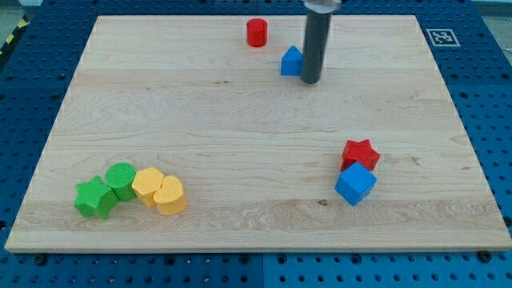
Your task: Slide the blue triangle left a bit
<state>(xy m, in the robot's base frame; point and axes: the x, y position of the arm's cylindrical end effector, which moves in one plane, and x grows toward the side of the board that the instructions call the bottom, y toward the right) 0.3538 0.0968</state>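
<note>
Blue triangle (292, 62) sits just left of my tip (310, 80), seemingly touching; no hand fitted.

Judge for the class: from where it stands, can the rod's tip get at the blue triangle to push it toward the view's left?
Probably yes. My tip stands right beside the blue triangle, on its right in the view, with nothing between them. The red cylinder sits up-left, off a straight leftward path.

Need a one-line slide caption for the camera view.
My tip sits against the right side of the blue triangle near the board's top, the red cylinder up-left of it.
</note>
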